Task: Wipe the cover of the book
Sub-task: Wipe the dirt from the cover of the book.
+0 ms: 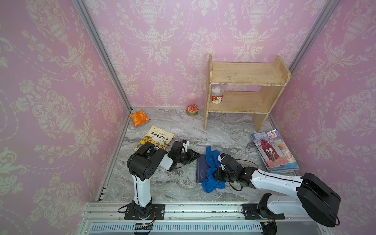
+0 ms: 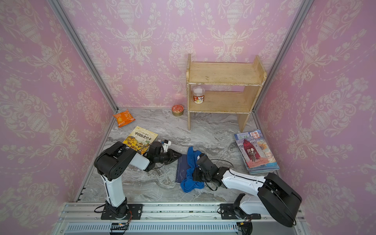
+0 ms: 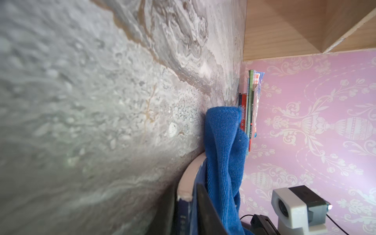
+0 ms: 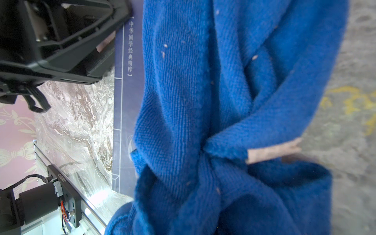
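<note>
While the right gripper (image 1: 216, 174) is pressed together on a bunch of the blue cloth (image 1: 211, 183), I see the left gripper (image 1: 196, 155) low at the far left corner of the navy book (image 1: 200, 171), its fingers (image 3: 203, 211) nipping that corner. In the left wrist view the page edge curves up between them. The cloth drapes lengthwise over the book's cover and hides most of it. Only a left strip with white lettering shows in the right wrist view (image 4: 126, 81). The cloth's near end spills past the book onto the marble table (image 1: 223, 130). The book lies flat near the middle of the table, between the two arms. Behind the left arm: a yellow picture book (image 1: 158, 136). Far left corner: an orange snack bag (image 1: 139, 118). Right edge: a stack of books (image 1: 274, 150). Against the back wall: a wooden shelf (image 1: 244, 77) with a jar (image 1: 217, 95) on its lower board, and a round tin (image 1: 192, 109) just left of it.
</note>
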